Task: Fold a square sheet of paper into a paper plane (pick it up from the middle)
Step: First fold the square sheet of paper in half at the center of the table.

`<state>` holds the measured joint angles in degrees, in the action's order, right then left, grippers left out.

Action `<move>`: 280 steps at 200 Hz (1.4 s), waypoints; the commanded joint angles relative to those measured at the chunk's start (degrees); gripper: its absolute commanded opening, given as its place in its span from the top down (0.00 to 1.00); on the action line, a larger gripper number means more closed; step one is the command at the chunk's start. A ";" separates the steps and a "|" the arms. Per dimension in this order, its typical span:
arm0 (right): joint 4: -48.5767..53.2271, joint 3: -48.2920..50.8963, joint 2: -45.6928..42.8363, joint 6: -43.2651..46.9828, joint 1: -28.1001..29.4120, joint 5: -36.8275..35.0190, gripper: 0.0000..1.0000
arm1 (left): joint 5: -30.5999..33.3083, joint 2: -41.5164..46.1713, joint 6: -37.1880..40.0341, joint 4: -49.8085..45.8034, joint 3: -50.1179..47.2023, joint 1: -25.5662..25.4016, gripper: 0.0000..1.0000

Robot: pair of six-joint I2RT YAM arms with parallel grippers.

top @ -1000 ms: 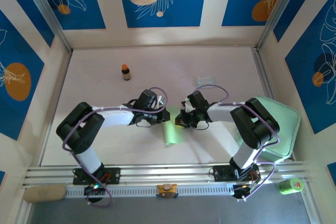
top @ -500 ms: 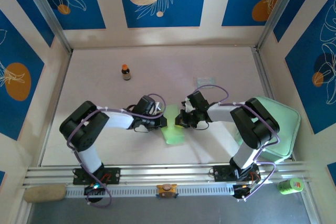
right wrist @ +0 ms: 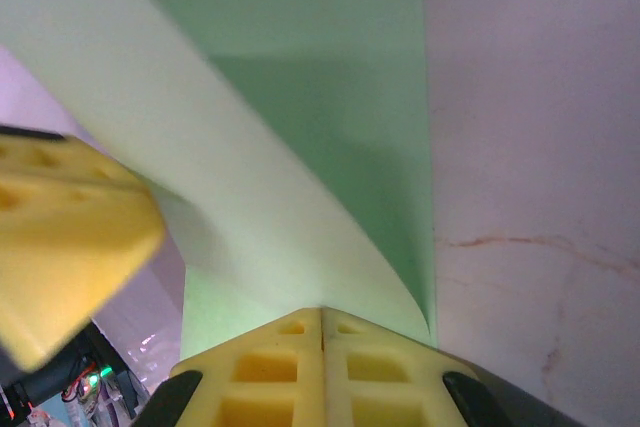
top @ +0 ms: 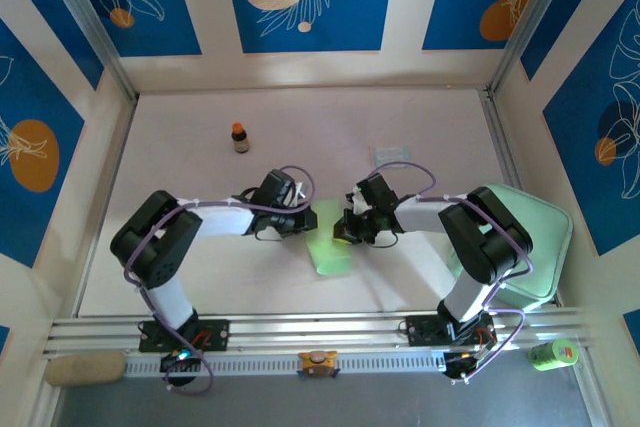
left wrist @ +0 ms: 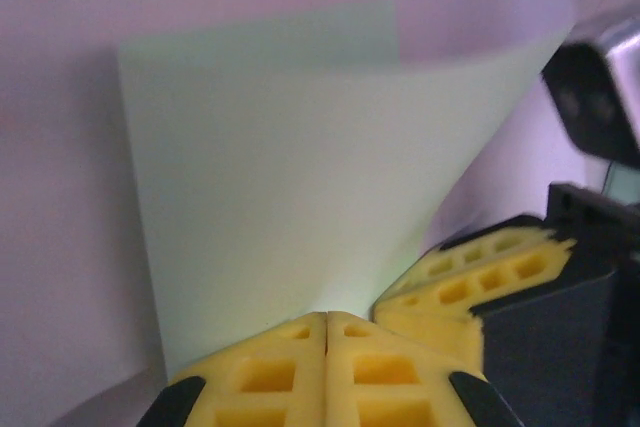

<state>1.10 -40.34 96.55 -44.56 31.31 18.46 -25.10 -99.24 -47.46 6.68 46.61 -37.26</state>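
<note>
Square sheet of paper (top: 328,249) lies on the table (top: 200,277) between the arms, its far edge visible between both grippers from above. Left gripper (left wrist: 327,319) and right gripper (right wrist: 322,313) each pinch an edge tight. Thin, matte, pale green, curling upward. Yellow waffle-grid pads (left wrist: 270,372).

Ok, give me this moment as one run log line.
step: mid-fold | left gripper: shut on thin pale green square paper sheet | right gripper: shut on same sheet | sheet: curled between grippers
</note>
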 commanded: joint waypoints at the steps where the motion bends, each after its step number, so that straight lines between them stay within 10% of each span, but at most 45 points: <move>1: 7.08 2.53 1.34 -0.71 -0.20 -5.05 1.00 | -2.78 -2.56 0.57 0.53 0.61 1.82 1.00; 280: 8.30 2.28 0.85 -1.32 0.86 -6.59 1.00 | -0.20 -6.49 4.25 -5.37 3.11 5.48 1.00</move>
<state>1.45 -40.23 96.03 -45.45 31.92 17.06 -26.76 -105.23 -44.03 4.23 50.83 -32.73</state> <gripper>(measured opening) 0.053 0.064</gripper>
